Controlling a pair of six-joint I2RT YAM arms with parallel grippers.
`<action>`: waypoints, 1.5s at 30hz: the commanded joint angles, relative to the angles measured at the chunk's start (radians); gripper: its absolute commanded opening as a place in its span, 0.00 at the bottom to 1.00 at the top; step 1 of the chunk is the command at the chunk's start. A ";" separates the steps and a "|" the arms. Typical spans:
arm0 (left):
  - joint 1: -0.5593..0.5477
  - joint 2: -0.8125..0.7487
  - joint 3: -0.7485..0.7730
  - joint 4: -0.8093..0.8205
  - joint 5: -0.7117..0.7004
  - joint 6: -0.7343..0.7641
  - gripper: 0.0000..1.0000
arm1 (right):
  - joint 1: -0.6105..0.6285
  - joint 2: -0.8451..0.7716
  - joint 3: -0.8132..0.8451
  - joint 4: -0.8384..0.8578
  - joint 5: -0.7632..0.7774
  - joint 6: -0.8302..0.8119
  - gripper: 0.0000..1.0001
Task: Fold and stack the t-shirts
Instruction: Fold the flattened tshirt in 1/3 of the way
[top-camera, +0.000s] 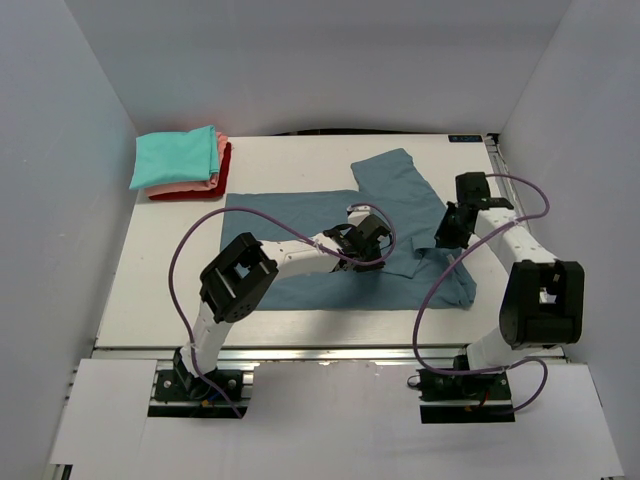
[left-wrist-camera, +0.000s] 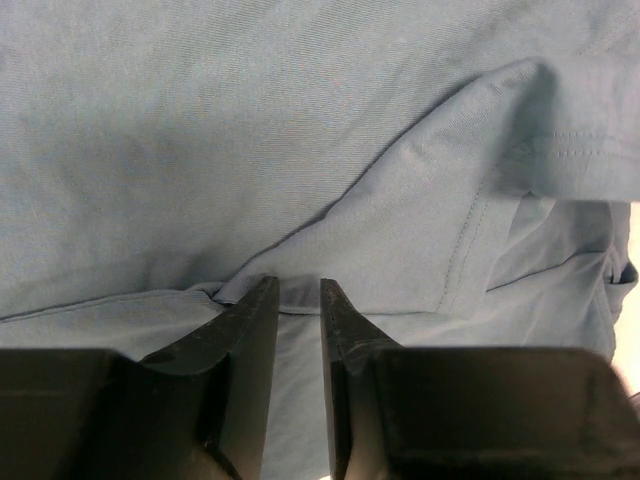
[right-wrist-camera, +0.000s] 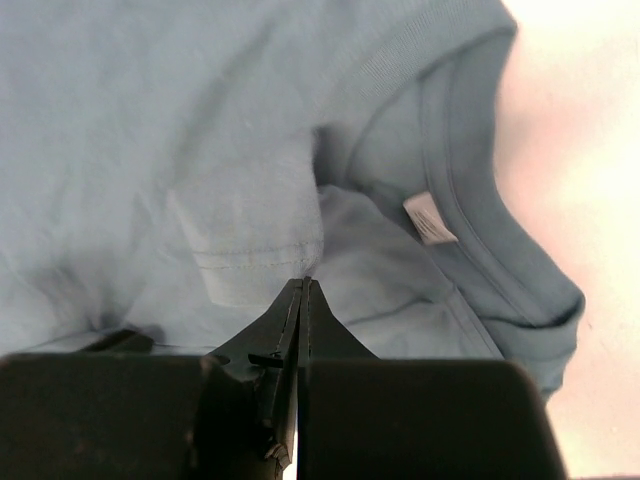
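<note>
A large slate-blue t-shirt (top-camera: 300, 250) lies spread over the middle of the table, one sleeve (top-camera: 395, 175) pointing to the back. My left gripper (top-camera: 368, 243) sits low on its middle. In the left wrist view the left gripper (left-wrist-camera: 295, 285) has its fingers a little apart, tips at the edge of a folded flap (left-wrist-camera: 420, 230). My right gripper (top-camera: 447, 235) is over the shirt's right part. In the right wrist view the right gripper (right-wrist-camera: 303, 283) is shut, pinching a stitched hem (right-wrist-camera: 255, 262) that puckers at the tips, next to the collar and white neck tag (right-wrist-camera: 430, 218).
Folded t-shirts are stacked at the back left: teal (top-camera: 175, 157) on top, salmon-pink (top-camera: 215, 178) under it, red (top-camera: 195, 190) at the bottom. White walls close in the table (top-camera: 160, 290) on the left, back and right. Purple cables loop from both arms.
</note>
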 joint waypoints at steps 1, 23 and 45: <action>-0.002 -0.078 0.020 0.017 -0.020 0.015 0.33 | 0.001 -0.025 -0.025 -0.049 0.028 0.018 0.00; 0.008 -0.081 0.045 0.060 0.085 0.071 0.13 | 0.001 -0.088 -0.067 -0.097 0.095 0.015 0.00; -0.056 0.040 0.049 0.160 0.224 -0.120 0.56 | 0.001 -0.011 0.001 -0.072 0.094 0.031 0.00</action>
